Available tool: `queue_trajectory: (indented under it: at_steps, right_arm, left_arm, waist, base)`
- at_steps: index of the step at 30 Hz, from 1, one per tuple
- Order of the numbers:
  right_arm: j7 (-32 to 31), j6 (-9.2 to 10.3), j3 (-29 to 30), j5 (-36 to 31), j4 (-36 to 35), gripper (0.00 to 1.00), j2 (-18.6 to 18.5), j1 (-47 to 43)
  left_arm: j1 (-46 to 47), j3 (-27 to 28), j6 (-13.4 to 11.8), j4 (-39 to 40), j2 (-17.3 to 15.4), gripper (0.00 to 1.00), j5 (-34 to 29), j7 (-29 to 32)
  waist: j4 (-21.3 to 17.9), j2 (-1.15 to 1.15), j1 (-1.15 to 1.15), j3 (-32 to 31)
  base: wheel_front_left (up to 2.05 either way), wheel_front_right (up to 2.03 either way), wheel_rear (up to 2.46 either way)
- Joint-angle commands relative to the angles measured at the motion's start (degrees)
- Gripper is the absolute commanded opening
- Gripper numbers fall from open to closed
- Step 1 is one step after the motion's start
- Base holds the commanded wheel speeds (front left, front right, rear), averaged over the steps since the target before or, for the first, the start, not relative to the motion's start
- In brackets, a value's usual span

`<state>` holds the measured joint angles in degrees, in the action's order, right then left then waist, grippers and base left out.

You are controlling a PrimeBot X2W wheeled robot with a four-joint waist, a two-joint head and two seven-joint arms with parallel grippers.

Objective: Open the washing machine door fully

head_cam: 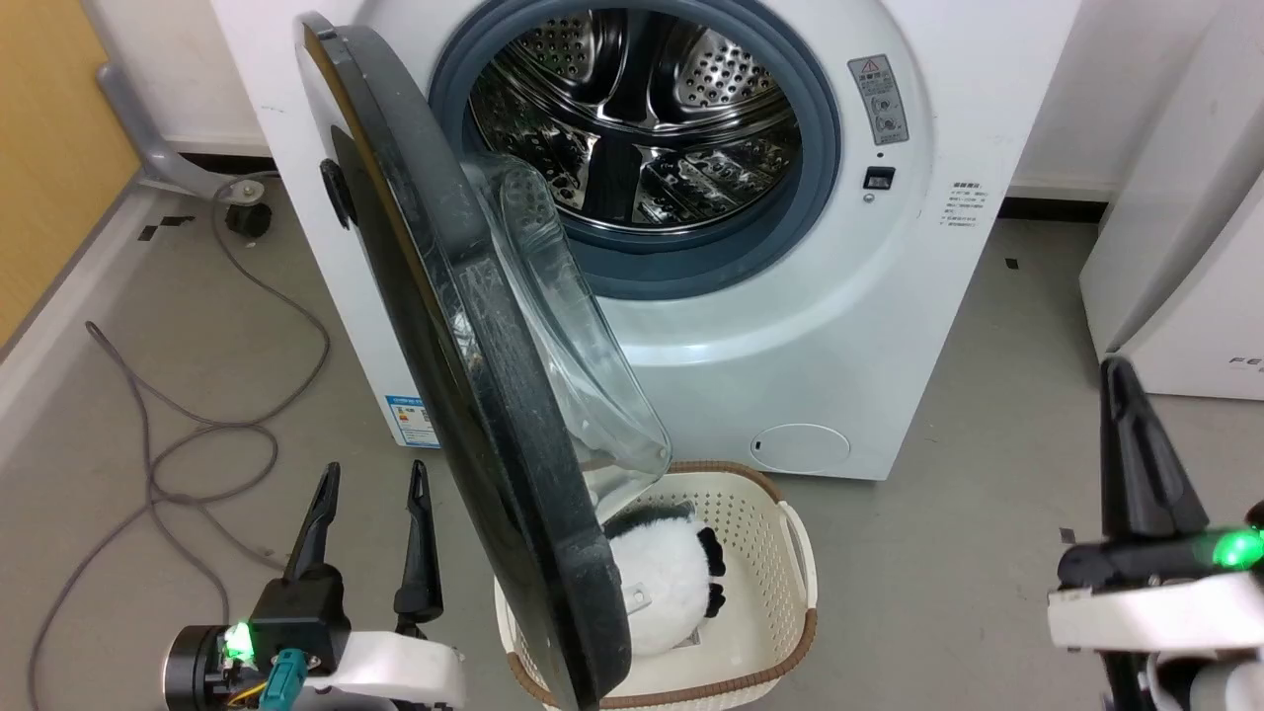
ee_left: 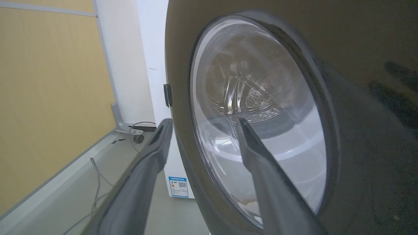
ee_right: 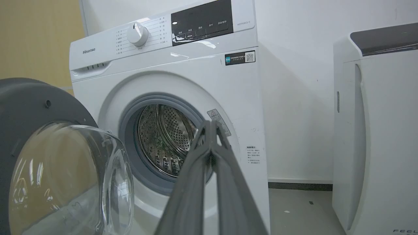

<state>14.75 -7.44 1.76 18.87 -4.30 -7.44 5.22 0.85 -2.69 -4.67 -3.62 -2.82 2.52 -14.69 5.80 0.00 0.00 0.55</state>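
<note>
Washing machine door [head_cam: 444,326], a large round glossy black disc with a bulging clear glass bowl at its centre, stands swung out roughly edge-on to the head view, hinged at the left of the white boxy front-loading washing machine [head_cam: 790,326]. Its free edge hangs over a cream perforated plastic basket [head_cam: 790,553] holding a black-and-white plush toy [head_cam: 671,583].

Handling, as judged:
- The disc is rigid and probably fairly heavy; expect it to turn on its hinge with light, even resistance.
- The lacquered outer face [ee_left: 359,98] is slick and offers no grip. The glass bowl is smooth, curved and breakable; avoid loading it.
- The matt grey inner rim [ee_right: 32,98] and the free edge are the better contact points; push or hook there to carry the swing further left.

Left gripper [head_cam: 374,472], two long dark tapered fingers, sits low, just beside the outer face, jaws apart and empty; contact cannot be confirmed. Right gripper [head_cam: 1118,370] stands well apart at the right, jaws together, holding nothing.

The perforated steel drum [head_cam: 642,118] and grey rubber gasket [head_cam: 820,148] are exposed.
</note>
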Motion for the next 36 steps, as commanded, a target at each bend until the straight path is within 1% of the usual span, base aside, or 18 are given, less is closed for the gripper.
queue_trajectory:
  at_steps: [1, 4, 7, 11, 12, 13, 14, 16, 17, 18, 19, 20, 24, 29, 33, 34, 36]
  right_arm:
    - [0.24, -0.05, 0.62, -3.97, -0.22, 0.00, 0.72, -1.80]
    - [0.24, -0.05, 1.41, -8.21, 0.83, 0.00, 2.01, -3.72]
    - [0.24, -0.05, 1.52, -10.86, 2.29, 0.00, 2.90, -5.55]
    - [0.24, -0.05, 0.91, -11.61, 4.62, 0.00, 3.76, -7.32]
    - [0.24, -0.05, 0.91, -11.50, 5.19, 0.15, 3.94, -7.71]
    - [0.24, -0.05, 0.90, -11.29, 5.67, 0.45, 4.09, -8.01]
    - [0.24, -0.05, 1.03, -11.41, 5.96, 1.00, 4.20, -8.22]
    - [0.24, -0.05, 1.14, -12.18, 6.55, 1.00, 4.34, -8.59]
    - [0.25, -0.05, 1.38, -13.19, 7.12, 1.00, 4.51, -8.81]
    - [0.25, -0.05, 1.41, -13.04, 7.18, 1.00, 4.53, -8.82]
    - [0.25, -0.05, 1.46, -12.88, 7.23, 1.00, 4.53, -8.83]
    - [0.25, -0.05, 1.58, -12.88, 7.22, 1.00, 4.54, -8.83]
    - [0.25, -0.05, 2.09, -12.97, 6.85, 1.00, 4.55, -8.88]
    - [0.25, -0.05, 2.30, -12.86, 6.59, 1.00, 4.56, -8.83]
    - [0.25, -0.05, 2.17, -13.00, 6.54, 1.00, 4.56, -8.80]
    - [0.25, -0.05, 2.17, -13.00, 6.54, 1.00, 4.56, -8.80]
    - [0.25, -0.05, 2.15, -13.09, 6.48, 1.00, 4.56, -8.78]
  left_arm:
    - [-0.81, 0.16, 0.18, 0.26, -0.06, 1.00, -0.51, -0.30]
    - [-0.80, 0.17, 0.18, 0.25, -0.06, 1.00, -0.51, -0.30]
    - [-0.81, 0.19, 0.24, 0.14, -0.06, 1.00, -0.53, -0.30]
    - [-0.84, 0.25, 0.26, 0.00, -0.06, 1.00, -0.55, -0.30]
    - [-0.84, 0.25, 0.26, -0.05, -0.06, 1.00, -0.55, -0.30]
    - [-0.86, 0.26, 0.23, -0.10, -0.06, 1.00, -0.53, -0.30]
    - [-0.87, 0.28, 0.19, -0.15, -0.06, 1.00, -0.51, -0.30]
    - [-0.83, 0.26, 0.12, -0.24, -0.06, 1.00, -0.44, -0.30]
    - [-0.55, 0.26, -0.56, -0.11, -0.06, 1.00, -0.11, -0.30]
    - [-0.49, 0.26, -0.62, 0.01, -0.06, 0.83, -0.16, -0.30]
    - [-0.33, 0.39, -0.79, 0.39, -0.06, 0.39, -0.36, -0.30]
    - [-0.18, 0.54, -0.88, 0.74, -0.06, 0.00, -0.58, -0.30]
    - [1.27, 1.31, -0.97, 3.11, -0.15, 0.00, -1.08, -0.30]
    - [4.74, 2.91, -0.72, 8.95, -0.46, 0.00, -0.78, -0.30]
    - [7.55, 3.39, 0.54, 15.10, -0.30, 0.00, 1.78, -0.30]
    - [7.55, 3.39, 0.54, 15.10, -0.30, 0.00, 1.78, -0.30]
    - [8.65, 2.62, 1.53, 18.02, -0.22, 0.00, 2.37, -0.30]
  waist:
    - [-0.08, 0.00, 0.00, 0.06]
    - [-0.16, 0.00, 0.00, 0.09]
    - [-0.23, 0.00, 0.00, 0.07]
    - [-0.32, 0.00, 0.00, 0.00]
    - [-0.33, 0.00, 0.00, -0.04]
    - [-0.34, 0.00, 0.00, -0.10]
    - [-0.36, 0.00, 0.00, -0.14]
    - [-0.36, 0.00, 0.00, -0.18]
    - [-0.32, 0.00, 0.00, -0.25]
    - [-0.30, 0.00, 0.00, -0.28]
    - [-0.28, 0.00, 0.00, -0.31]
    - [-0.25, 0.00, 0.00, -0.33]
    - [0.06, 0.00, 0.00, -0.47]
    - [0.44, 0.00, 0.00, -0.57]
    - [0.59, 0.00, 0.00, -0.61]
    - [0.59, 0.00, 0.00, -0.61]
    - [0.66, 0.00, 0.00, -0.63]
  base:
    - [0.00, 0.00, 0.00]
    - [0.00, 0.00, 0.00]
    - [0.00, 0.00, 0.00]
    - [0.00, 0.00, 0.00]
    - [0.00, 0.00, 0.00]
    - [0.00, 0.00, 0.00]
    - [0.00, 0.00, 0.00]
    - [0.00, 0.00, 0.00]
    - [0.00, 0.00, 0.00]
    - [0.00, 0.00, 0.00]
    - [0.00, 0.00, 0.00]
    - [0.00, 0.00, 0.00]
    - [0.00, 0.00, 0.00]
    - [0.00, 0.00, 0.00]
    - [0.00, 0.00, 0.00]
    - [0.00, 0.00, 0.00]
    - [0.00, 0.00, 0.00]
